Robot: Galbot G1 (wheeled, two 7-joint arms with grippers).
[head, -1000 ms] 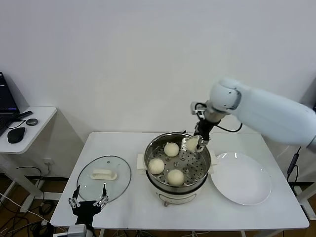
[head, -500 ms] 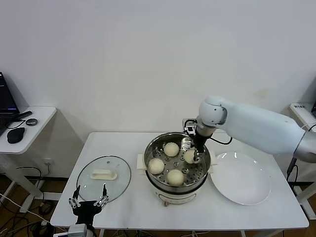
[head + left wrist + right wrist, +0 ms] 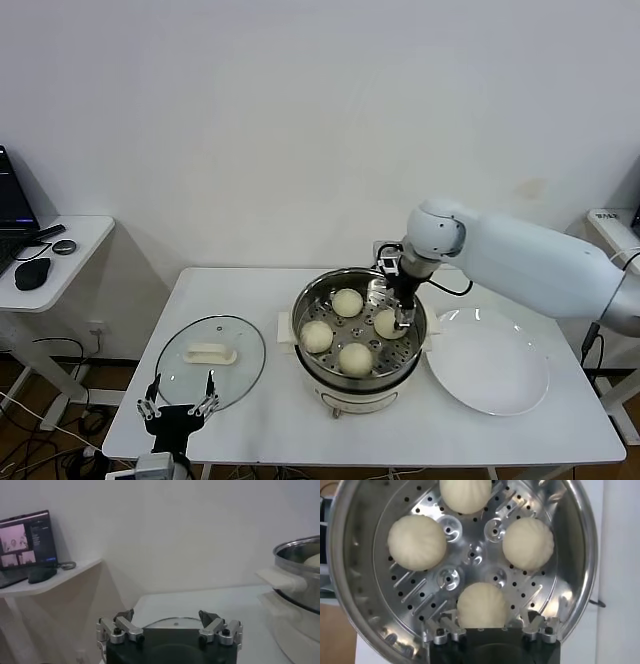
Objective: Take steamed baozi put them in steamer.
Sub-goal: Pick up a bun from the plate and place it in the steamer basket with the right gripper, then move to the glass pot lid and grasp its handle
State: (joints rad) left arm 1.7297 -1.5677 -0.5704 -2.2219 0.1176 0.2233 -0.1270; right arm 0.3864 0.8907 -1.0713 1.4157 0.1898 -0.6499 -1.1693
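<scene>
All four baozi [image 3: 481,605] sit on the perforated tray inside the steamer [image 3: 310,290]. Right gripper [image 3: 402,322] is low in the steamer w/ fingers spread either side of the bun at the rim nearest the plate [image 3: 500,385], not pinching. Buns look soft, light, easily dented; best held gently across the sides. Left gripper [image 3: 170,631] is spread, parked off the desk [image 3: 250,420] edge near the lid [image 3: 245,365].

Right arm [image 3: 530,255]: smooth white shell, black cable at wrist.
Right end effector [image 3: 403,318]: black, silver fingers.
Left end effector [image 3: 170,630]: black body, silver screwed fingers.
</scene>
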